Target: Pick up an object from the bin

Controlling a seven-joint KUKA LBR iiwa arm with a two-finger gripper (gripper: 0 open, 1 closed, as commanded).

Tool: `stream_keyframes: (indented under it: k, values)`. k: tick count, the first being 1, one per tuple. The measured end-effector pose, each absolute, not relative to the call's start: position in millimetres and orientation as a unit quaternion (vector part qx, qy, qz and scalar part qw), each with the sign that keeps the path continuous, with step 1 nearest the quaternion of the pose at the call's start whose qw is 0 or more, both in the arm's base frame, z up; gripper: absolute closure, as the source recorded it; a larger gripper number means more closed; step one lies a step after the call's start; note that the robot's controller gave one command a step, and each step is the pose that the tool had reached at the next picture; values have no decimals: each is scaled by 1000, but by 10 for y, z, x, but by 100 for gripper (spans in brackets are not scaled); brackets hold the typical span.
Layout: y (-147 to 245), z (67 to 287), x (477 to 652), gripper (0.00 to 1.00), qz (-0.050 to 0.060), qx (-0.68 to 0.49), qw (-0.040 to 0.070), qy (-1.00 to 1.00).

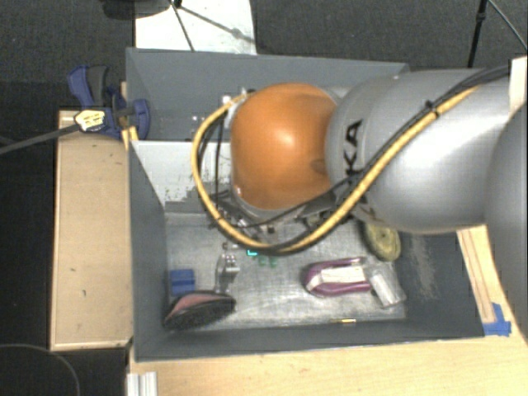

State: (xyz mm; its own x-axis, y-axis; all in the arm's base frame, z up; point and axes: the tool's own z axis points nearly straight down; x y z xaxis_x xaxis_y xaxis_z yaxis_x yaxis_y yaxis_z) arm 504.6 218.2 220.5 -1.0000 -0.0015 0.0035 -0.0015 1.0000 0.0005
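**Approach step, as it looks: your arm hangs low over the bin's middle, with no pick made yet.**
You cannot tell how the jaws stand under the orange wrist cover [280, 147]. Nearest lie a dark oval brush-like thing [198, 309] and a blue block [180, 281] at near left, and a purple-white packet [342, 279] to the right. Next you likely need a descent centred on one of them. The grey bin floor [272, 301] between them leaves room.

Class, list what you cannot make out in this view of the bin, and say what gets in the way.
Camera view:
Bin floor at the back: hidden by the orange cover and arm.
Yellowish disc: partly under the arm.
Green speck: too small to name.
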Motion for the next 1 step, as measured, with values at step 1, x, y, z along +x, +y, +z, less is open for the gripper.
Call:
stream_keyframes:
  k: [1]
  values:
    - [2264,970,4917,0,1,8,4,-1000]
